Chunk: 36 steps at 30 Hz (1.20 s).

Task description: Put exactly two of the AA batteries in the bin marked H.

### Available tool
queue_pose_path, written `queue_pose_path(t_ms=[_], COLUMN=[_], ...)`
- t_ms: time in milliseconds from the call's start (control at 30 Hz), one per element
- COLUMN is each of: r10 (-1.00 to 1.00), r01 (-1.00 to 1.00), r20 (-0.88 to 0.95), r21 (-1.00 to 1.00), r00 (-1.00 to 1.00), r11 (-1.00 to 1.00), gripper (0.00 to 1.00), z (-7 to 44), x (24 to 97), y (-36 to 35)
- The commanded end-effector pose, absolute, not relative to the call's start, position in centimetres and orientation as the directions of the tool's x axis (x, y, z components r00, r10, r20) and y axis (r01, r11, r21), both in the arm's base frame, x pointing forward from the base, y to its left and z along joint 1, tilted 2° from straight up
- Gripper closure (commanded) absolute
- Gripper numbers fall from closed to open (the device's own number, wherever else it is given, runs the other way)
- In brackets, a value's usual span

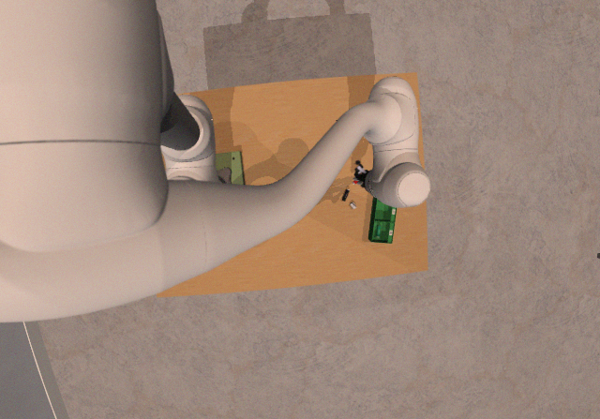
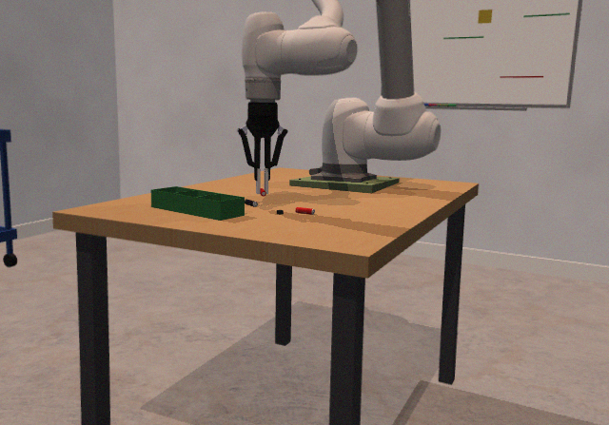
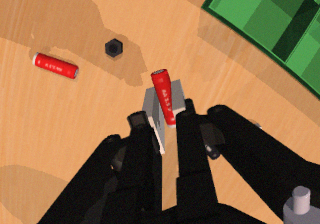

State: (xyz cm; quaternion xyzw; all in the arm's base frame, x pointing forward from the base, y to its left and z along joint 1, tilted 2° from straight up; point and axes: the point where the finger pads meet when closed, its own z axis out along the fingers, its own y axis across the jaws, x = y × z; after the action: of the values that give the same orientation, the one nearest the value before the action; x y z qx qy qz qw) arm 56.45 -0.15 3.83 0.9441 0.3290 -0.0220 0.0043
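My gripper (image 1: pixel 356 180) (image 2: pixel 262 187) (image 3: pixel 167 98) is shut on a red AA battery (image 1: pixel 355 182) (image 2: pixel 263 192) (image 3: pixel 162 86). The battery is tilted between the pads and hangs a little above the table. Another red battery (image 2: pixel 304 210) (image 3: pixel 55 66) lies on the table; the arm hides it in the top view. The green bins (image 1: pixel 382 220) (image 2: pixel 196 205) (image 3: pixel 260 49) stand joined in a row beside the gripper. Their labels are too small to read, and the arm covers part of the row from above.
A black nut (image 2: pixel 280 212) (image 3: pixel 114 47) lies between the held battery and the other red one. A black cylinder (image 1: pixel 345 194) (image 2: pixel 251 202) (image 3: pixel 212 151) lies between gripper and bins, with a small silvery thing (image 1: pixel 352 205) near it. The robot's base plate (image 1: pixel 236 165) (image 2: pixel 372 186) is farther off.
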Motion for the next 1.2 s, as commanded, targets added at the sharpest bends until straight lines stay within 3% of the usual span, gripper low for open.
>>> queue_pose_path(t_ms=[0,1167], r10=[0.625,0.625], r01=[0.626,0.626], r20=[-0.043,-0.043], r21=[-0.004,-0.004], r00=[0.779,0.779], r11=[-0.78,-0.78], gripper=[0.95,0.95], z=[5.19,5.52], x=[56.61,56.63], y=[-0.22,-0.21])
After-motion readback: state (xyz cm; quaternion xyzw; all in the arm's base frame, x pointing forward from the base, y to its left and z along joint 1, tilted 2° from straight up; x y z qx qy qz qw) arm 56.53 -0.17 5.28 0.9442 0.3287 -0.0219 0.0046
